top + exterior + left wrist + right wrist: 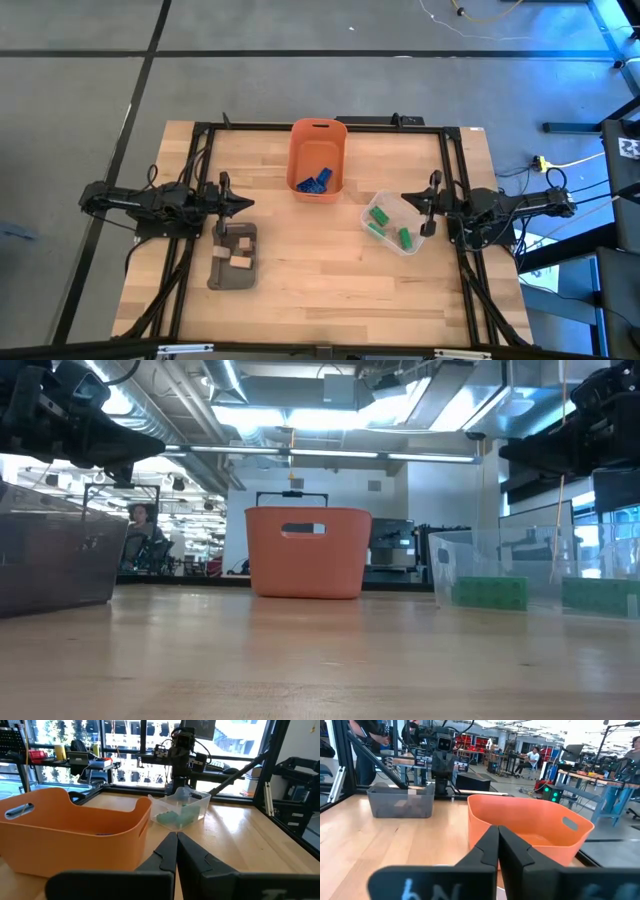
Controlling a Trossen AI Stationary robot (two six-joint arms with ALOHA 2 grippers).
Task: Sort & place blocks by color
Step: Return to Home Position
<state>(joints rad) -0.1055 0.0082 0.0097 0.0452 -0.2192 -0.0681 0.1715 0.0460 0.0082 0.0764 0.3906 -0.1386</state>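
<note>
Blocks (380,215): small, rectangular, hard-edged bricks

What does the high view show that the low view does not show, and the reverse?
Only the high view: the blue toy bricks inside the orange plastic bin, and the tan wooden blocks in the dark grey tray. Only the low view: the room behind the table, with a seated person. Both: the orange bin, the grey tray, the green bricks in the clear plastic bin, and the left arm and right arm, waiting at the table's sides.
</note>
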